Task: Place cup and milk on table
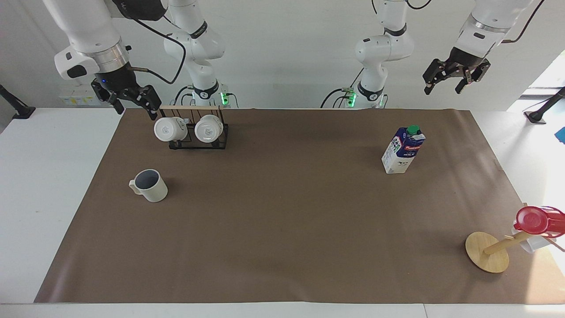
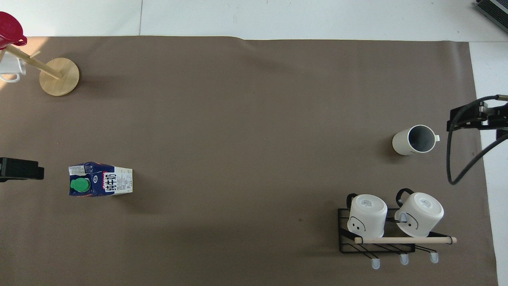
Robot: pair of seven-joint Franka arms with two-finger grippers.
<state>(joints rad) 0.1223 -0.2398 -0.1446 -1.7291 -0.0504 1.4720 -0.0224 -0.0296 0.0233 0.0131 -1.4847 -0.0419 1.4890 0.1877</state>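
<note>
The cream-beige cup [image 1: 150, 185] [image 2: 412, 140] stands upright on the brown paper of the table [image 1: 282, 221], toward the right arm's end, its handle pointing to the table's edge. The blue-and-white milk [image 1: 402, 150] [image 2: 99, 179] carton with a green cap stands upright toward the left arm's end. My right gripper [image 1: 136, 110] hangs open and empty in the air over the paper's side near the cup. My left gripper [image 1: 442, 90] hangs open and empty, high over the table's edge at the left arm's end. Neither touches anything.
A black wire rack [image 1: 198, 143] [image 2: 344, 230] with a wooden bar holds two white mugs, nearer to the robots than the cup. A wooden mug tree [image 1: 487, 251] [image 2: 59, 76] bearing a red cup [image 1: 532, 219] stands farthest from the robots at the left arm's end.
</note>
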